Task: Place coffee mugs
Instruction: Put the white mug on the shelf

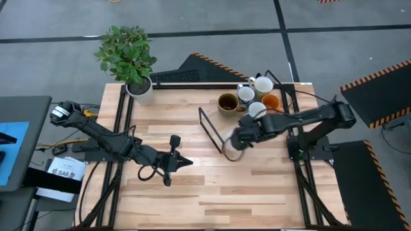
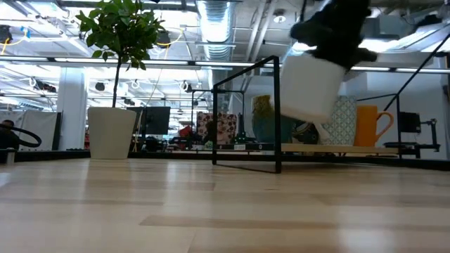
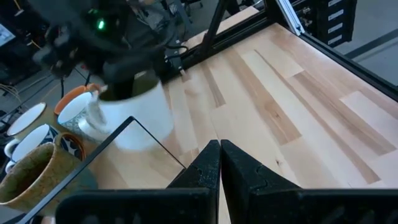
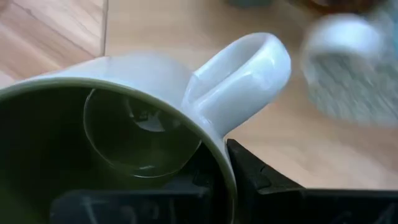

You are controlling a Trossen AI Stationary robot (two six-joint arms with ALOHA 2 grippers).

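Observation:
My right gripper (image 1: 239,136) is shut on a pale mug with a green inside (image 1: 230,147), carried above the table just near of the mug cluster. In the low view the mug (image 2: 309,88) hangs tilted in the air under the gripper. Five more mugs stand on their bases at the far right: brown (image 1: 228,102), blue-patterned white (image 1: 246,94), cream (image 1: 262,84), orange (image 1: 271,101) and white (image 1: 257,109). My left gripper (image 1: 173,160) waits shut over the table's middle left, its fingers (image 3: 221,163) together, touching nothing. My right gripper grips the mug by its rim (image 4: 225,163) right beside the handle (image 4: 242,74), one finger inside the cup and one outside. It comes at the rim from above. The mug is lifted clear of the table and hangs tilted below the fingers.
A thin black wire frame (image 1: 207,125) stands on the table just left of the carried mug. A potted green plant (image 1: 128,54) sits at the far left corner. Bare wood (image 1: 257,186) spreads across the near half. Black rails (image 1: 302,173) run along the table's sides.

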